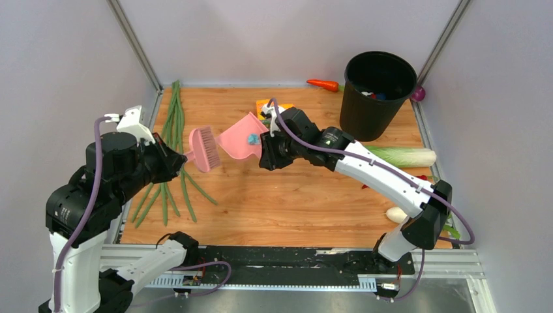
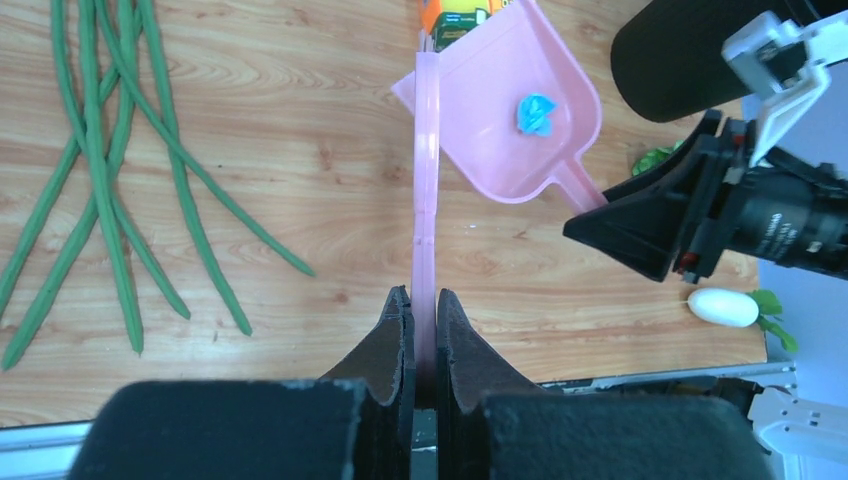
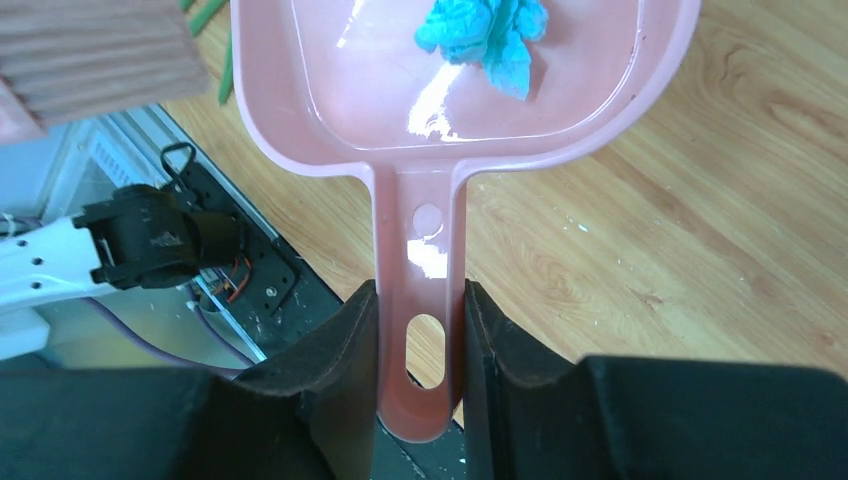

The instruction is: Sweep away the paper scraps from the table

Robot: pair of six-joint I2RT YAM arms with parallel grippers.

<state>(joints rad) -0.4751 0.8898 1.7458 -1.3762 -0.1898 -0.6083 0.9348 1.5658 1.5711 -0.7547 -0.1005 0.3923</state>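
Note:
One light-blue paper scrap [image 1: 252, 138] lies inside the pink dustpan [image 1: 238, 140]; it also shows in the left wrist view [image 2: 536, 113] and the right wrist view [image 3: 485, 30]. My right gripper [image 1: 264, 152] [image 3: 418, 290] is shut on the dustpan's handle [image 3: 425, 250]. My left gripper [image 1: 182, 158] [image 2: 423, 295] is shut on the handle of a pink brush [image 1: 204, 149] [image 2: 428, 180], whose head is just left of the dustpan's open edge. No other scraps show on the wooden table [image 1: 293, 195].
A black bin [image 1: 378, 94] stands at the back right with bits inside. Green beans [image 1: 173, 130] lie along the left. An orange box [image 1: 266, 104], a carrot [image 1: 324, 85], a leek [image 1: 404, 156] and a white radish [image 1: 396, 214] lie at the back and right.

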